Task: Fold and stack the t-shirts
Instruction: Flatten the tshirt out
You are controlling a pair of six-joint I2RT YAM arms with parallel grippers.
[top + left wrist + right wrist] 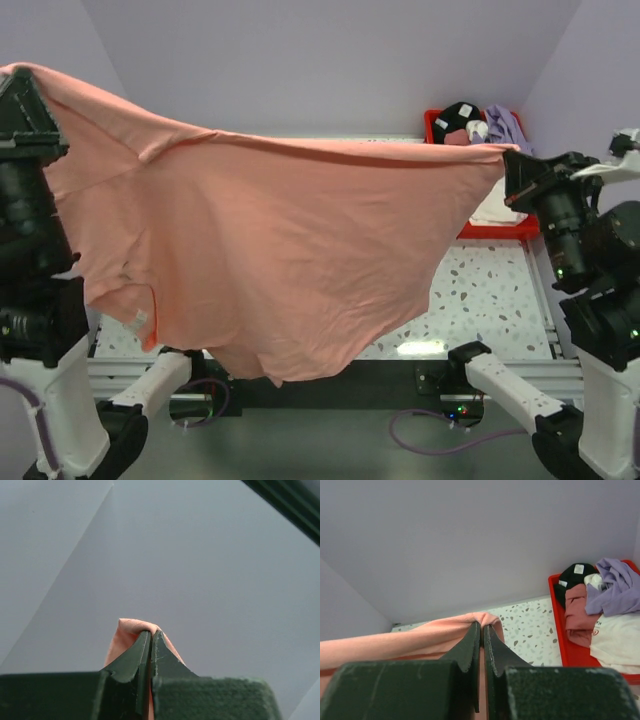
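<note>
1. Coral cloth fills the top view: the coral t-shirt point(290, 250) hangs stretched in the air between both arms, above the table, probably so that it spreads out before being laid down for folding.
2. The speckled table point(490, 295) lies below it, the likely laying surface.
3. The red bin point(557, 622) at the far right corner holds the other t-shirts point(612, 592), heaped and unfolded.
4. The left gripper point(151, 636) is pinched tight on one end of the shirt's upper edge. The right gripper point(482, 627) is clamped likewise on the opposite end, which pulls that edge taut.
</note>
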